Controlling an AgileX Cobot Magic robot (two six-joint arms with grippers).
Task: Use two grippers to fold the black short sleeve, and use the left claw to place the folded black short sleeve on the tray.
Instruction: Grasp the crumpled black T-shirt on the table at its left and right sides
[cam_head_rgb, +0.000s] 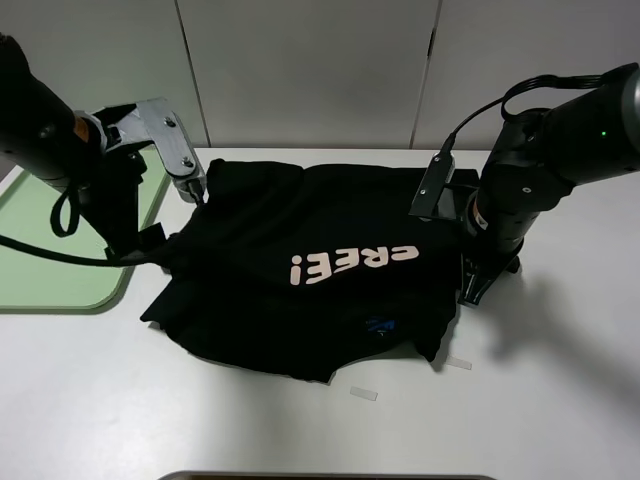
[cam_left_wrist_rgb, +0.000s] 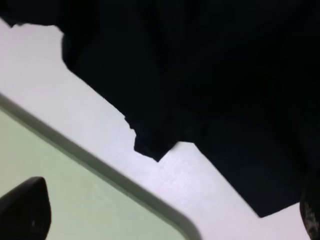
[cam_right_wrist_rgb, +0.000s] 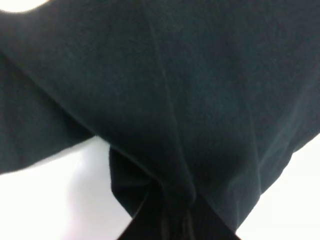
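Rumpled black short sleeve (cam_head_rgb: 300, 290) spread on white table (cam_head_rgb: 520, 400), lettering (cam_head_rgb: 352, 262) up, left gripper (cam_head_rgb: 140, 250) at its left edge beside green tray (cam_head_rgb: 40, 250), fingers (cam_left_wrist_rgb: 25, 210) wide apart, right gripper (cam_head_rgb: 478, 282) pinched on its right hem.

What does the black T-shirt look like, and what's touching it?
The black T-shirt is soft, wrinkly cloth, spread mostly flat on the white table, with rumpled edges. Pale pinkish letters run across its middle, and a small blue mark sits near its front edge. The right gripper is shut on a bunched bit of its right edge. The green tray lies just past its left side, not touching it.
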